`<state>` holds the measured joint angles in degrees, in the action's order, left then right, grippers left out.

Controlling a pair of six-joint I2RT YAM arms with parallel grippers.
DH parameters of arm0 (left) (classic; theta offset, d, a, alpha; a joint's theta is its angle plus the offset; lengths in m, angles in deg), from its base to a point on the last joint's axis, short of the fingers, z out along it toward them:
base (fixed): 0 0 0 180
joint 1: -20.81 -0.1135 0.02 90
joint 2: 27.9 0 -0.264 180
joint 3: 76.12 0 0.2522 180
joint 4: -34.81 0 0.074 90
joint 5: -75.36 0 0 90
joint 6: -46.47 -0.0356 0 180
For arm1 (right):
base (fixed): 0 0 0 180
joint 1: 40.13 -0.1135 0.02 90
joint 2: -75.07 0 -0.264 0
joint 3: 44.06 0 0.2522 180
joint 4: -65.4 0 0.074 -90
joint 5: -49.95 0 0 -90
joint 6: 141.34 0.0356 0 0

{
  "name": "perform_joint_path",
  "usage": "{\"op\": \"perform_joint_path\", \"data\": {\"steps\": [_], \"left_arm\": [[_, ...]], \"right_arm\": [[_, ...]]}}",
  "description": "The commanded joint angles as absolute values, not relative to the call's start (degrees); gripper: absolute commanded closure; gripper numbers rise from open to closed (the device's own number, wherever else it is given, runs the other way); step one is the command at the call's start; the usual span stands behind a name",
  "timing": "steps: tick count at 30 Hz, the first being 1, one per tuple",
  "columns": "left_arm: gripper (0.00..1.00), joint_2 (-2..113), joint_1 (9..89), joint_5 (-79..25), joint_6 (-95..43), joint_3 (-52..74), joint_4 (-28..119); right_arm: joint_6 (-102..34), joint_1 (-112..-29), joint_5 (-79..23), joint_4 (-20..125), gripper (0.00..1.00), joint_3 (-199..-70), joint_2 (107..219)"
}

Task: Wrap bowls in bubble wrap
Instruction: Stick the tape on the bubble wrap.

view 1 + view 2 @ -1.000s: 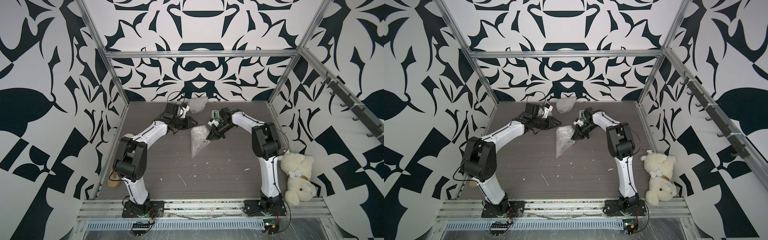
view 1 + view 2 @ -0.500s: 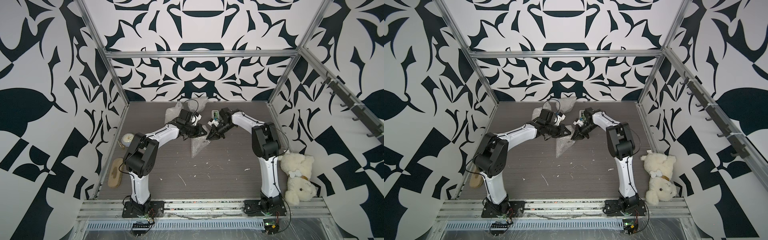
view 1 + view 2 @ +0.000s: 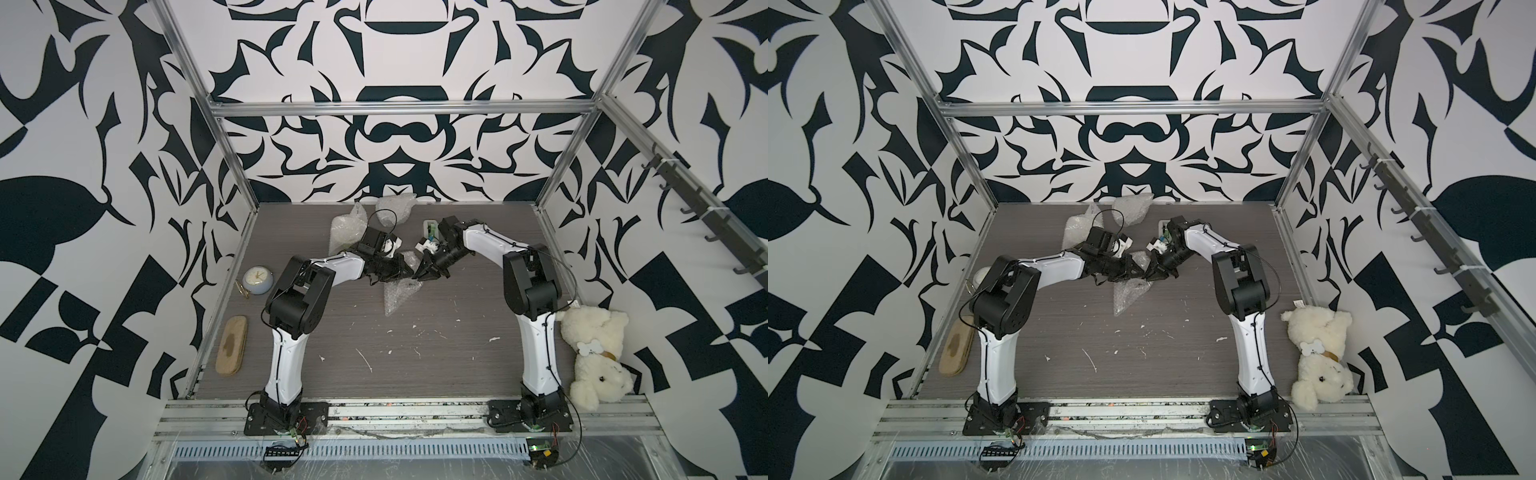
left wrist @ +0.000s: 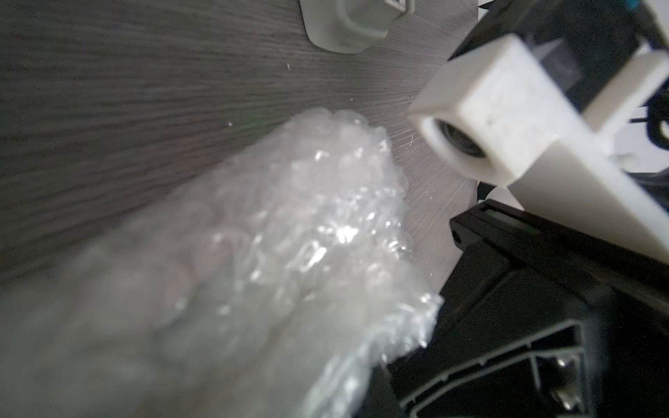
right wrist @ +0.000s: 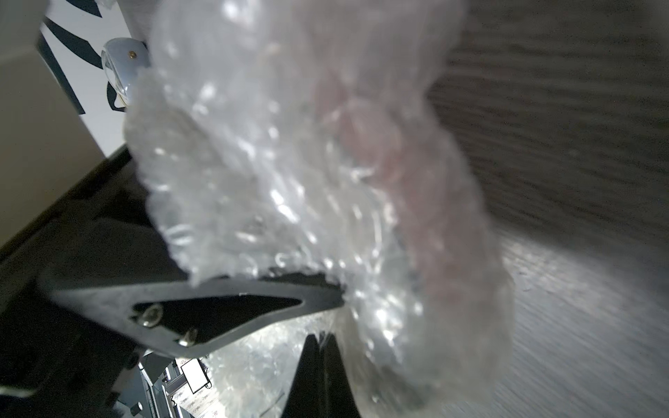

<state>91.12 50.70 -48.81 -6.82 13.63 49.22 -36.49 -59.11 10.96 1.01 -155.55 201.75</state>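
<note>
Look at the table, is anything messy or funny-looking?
Yes: small white scraps lie scattered like litter across the grey wood-grain table. A cream plush teddy bear lies flopped over at the table's right edge, beside the right arm. It seems out of place for wrapping bowls.
</note>
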Motion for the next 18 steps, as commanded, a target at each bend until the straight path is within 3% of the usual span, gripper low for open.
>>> {"op": "perform_joint_path", "data": {"steps": [1, 7, 18], "left_arm": [[0.89, 93.72, 50.18, -44.8, -7.05, 13.14, 52.15], [0.89, 93.82, 49.22, -44.64, -7.4, 11.31, 52.0], [0.88, 94.36, 49.01, -45.05, -8.02, 12.61, 52.92]], "right_arm": [[-37.15, -58.63, 11.44, -0.41, 1.0, -155.03, 199.13], [-37.11, -58.19, 12.57, 0.2, 0.99, -153.14, 198.08], [-37.04, -56.92, 13.06, 0.69, 0.79, -149.14, 194.63]]}}
